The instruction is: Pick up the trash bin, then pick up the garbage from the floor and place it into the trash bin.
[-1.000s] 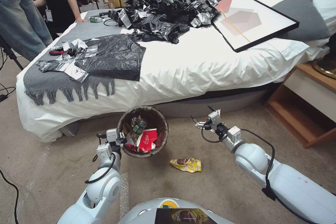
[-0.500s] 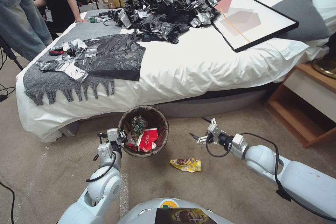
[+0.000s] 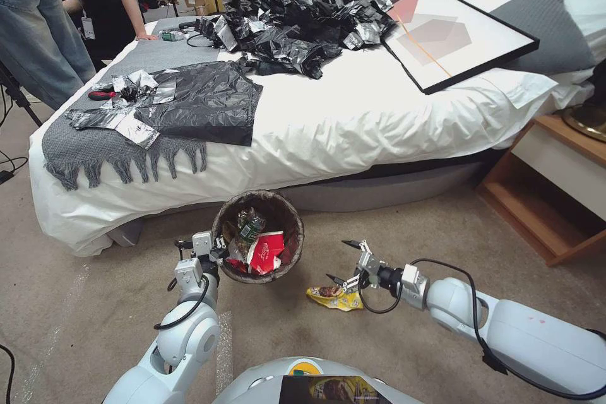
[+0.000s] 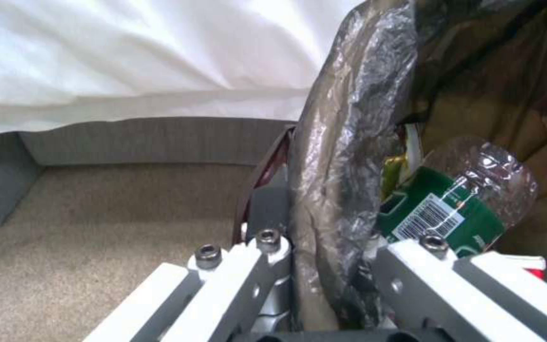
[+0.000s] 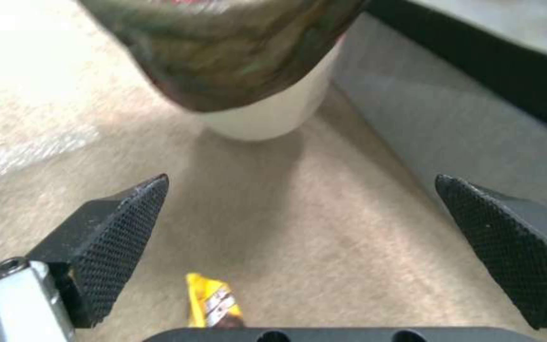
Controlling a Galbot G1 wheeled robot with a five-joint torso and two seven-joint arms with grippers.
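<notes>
The left gripper [image 4: 324, 285] pinches the lined rim of the trash bin [image 3: 257, 237], holding it off the carpet by the bed's foot edge. The right gripper [image 3: 344, 262], fingers spread, hangs just above the yellow snack bag [image 3: 336, 297], apparently to grab it.

No legible wording; barcode, digits unreadable, on green bottle label [image 4: 441, 216] inside trash bin [image 4: 349, 156].
</notes>
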